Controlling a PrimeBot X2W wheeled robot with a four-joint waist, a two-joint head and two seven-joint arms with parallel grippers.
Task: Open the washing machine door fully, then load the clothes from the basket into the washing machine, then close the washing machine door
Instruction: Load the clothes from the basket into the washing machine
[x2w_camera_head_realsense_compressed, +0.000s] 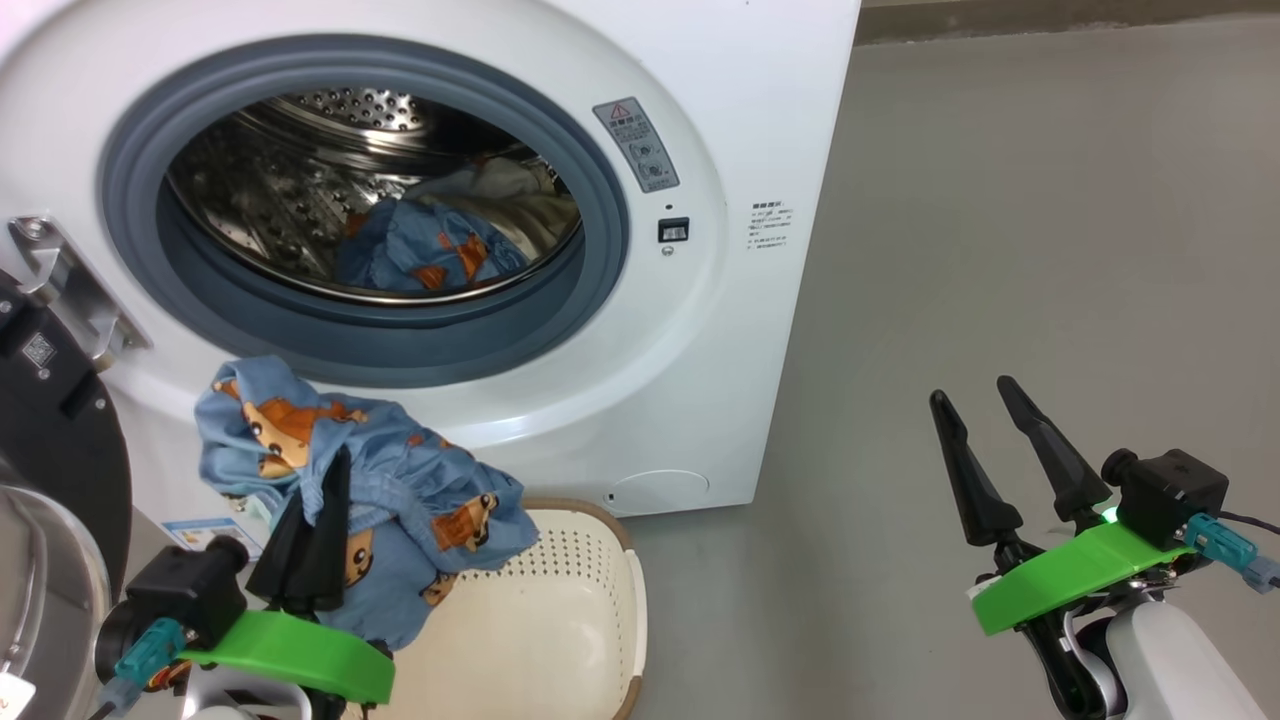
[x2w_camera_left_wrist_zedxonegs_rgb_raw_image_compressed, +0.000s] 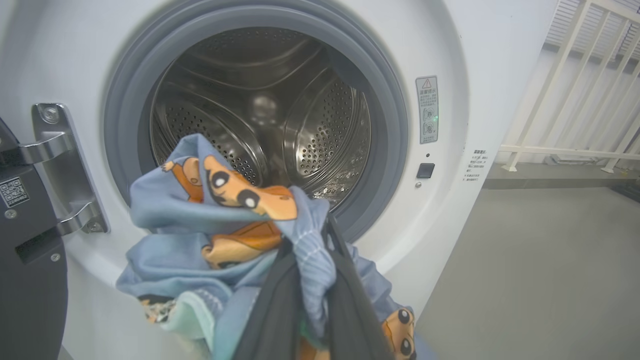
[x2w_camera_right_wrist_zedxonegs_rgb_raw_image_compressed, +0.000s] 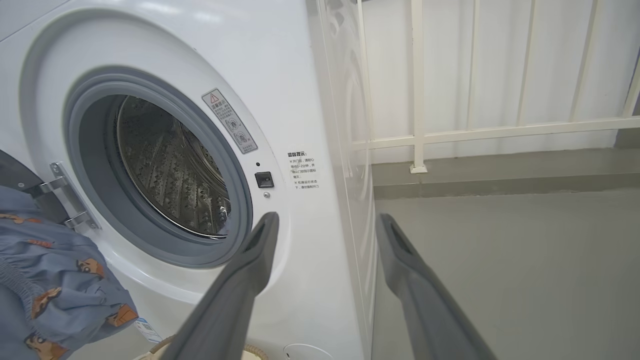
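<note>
My left end effector (x2w_camera_head_realsense_compressed: 335, 475), pinching a blue printed garment (x2w_camera_head_realsense_compressed: 400, 480) above the basket (x2w_camera_head_realsense_compressed: 560, 620), sits just below the open drum (x2w_camera_head_realsense_compressed: 300, 220) of the washing machine (x2w_camera_head_realsense_compressed: 700, 350), the nearer arm for loading, while my right end effector (x2w_camera_head_realsense_compressed: 972, 392) hangs spread, well apart.

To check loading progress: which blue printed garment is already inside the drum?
The garment lying in the drum beside cream cloth; the other garment hangs from the left gripper near the basket.
</note>
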